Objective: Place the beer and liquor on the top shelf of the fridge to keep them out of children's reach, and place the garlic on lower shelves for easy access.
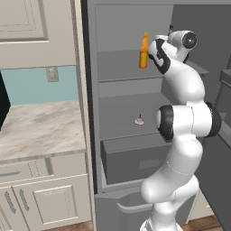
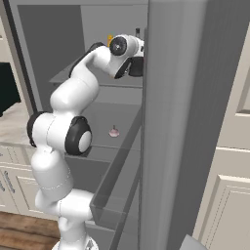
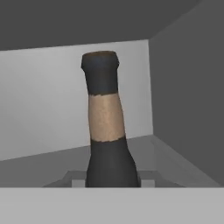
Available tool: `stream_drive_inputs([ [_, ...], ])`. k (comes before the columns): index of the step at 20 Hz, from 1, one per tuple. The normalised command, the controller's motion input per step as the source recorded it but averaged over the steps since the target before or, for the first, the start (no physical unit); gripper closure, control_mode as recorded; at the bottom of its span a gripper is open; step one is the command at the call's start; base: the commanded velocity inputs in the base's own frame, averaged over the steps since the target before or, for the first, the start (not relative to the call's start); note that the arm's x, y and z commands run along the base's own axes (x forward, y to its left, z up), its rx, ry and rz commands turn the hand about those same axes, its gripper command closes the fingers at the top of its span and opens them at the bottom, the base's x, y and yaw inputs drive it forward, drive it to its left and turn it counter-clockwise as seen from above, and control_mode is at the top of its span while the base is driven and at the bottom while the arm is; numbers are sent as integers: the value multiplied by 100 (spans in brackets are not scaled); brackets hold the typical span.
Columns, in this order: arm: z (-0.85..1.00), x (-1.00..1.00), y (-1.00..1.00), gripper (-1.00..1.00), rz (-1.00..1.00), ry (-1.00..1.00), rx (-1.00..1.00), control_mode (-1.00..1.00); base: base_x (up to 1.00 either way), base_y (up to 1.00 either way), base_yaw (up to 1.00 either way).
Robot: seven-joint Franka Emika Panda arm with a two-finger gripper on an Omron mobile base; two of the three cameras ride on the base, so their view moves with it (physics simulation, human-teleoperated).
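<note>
Black bottle in the grip, up at the fridge's top shelf.
In the hand view the squat black liquor bottle with a tan neck band (image 3: 106, 131) rises dead centre, straight from the bottom edge, the gripper's jaws clamped tight on it. Upper middle of the left base view: the slim orange-amber beer bottle (image 1: 144, 51) stands upright on the uppermost flat grey shelf plate (image 1: 119, 63), just left of the hand.

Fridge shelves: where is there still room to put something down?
The top grey shelf is bare left of the slim orange bottle; its right side is crowded by that bottle, the white arm's gripper and the black bottle it grips. The lower shelf is open all around the tiny pinkish garlic bulb.
</note>
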Motion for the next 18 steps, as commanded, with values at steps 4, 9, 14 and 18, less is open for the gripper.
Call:
stream_drive_inputs([
  [4,0,0,-11,-100,7,-5,0,-100,0,0,0],
  [9,0,0,-12,-100,7,0,0,-100,0,0,0],
  [14,2,-25,-3,-100,6,0,-1,-100,0,0,0],
  [18,10,-69,3,-100,2,0,-9,-100,0,0,0],
])
